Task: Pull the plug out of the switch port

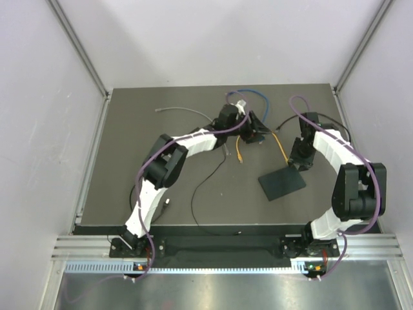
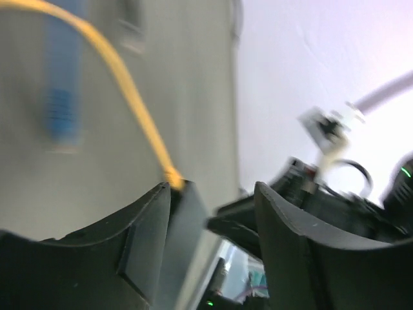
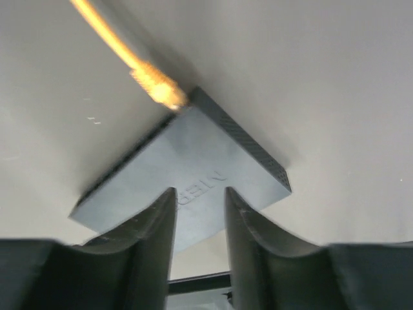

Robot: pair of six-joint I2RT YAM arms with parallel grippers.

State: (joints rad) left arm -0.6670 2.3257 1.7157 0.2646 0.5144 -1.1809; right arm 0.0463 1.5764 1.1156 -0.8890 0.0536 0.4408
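The flat black box lies right of centre on the table. A yellow cable ends in a yellow plug seated at the box's far edge. My right gripper hovers just above the box near that edge, its jaws a little apart with nothing between them. My left gripper is further back and left, open and empty. In its blurred view the yellow cable runs to a dark slab beside its left finger.
A second yellow cable end, a blue cable, a grey cable and a thin black cord lie on the dark table. White walls stand on three sides. The right arm shows in the left wrist view.
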